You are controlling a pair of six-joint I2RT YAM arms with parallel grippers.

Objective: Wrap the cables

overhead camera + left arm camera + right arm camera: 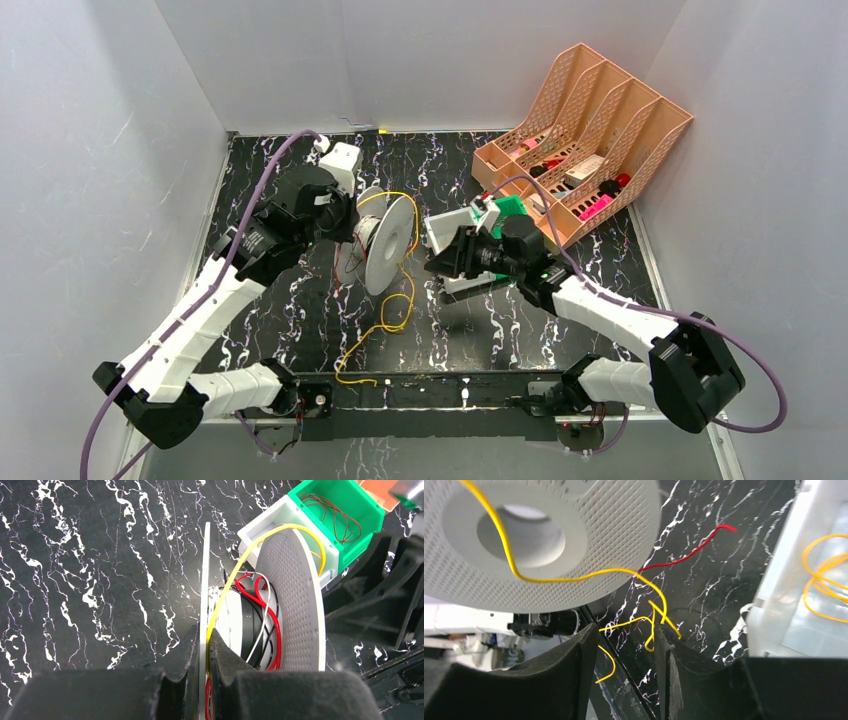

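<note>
Left arm [190,335] and right arm [612,315] are wearing white shells between black joints, each trailing a purple cord [781,400]; right gripper [624,635] is looking matte black, possibly rubbery.

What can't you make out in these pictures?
- Top view: core of the spool, hidden by its flange.
- Right wrist view: upper end of the cable, cut off by the top edge.
- Top view: contents of the rack, too small.
- Right wrist view: whether the cable touches the right hand, unclear in depth.
</note>
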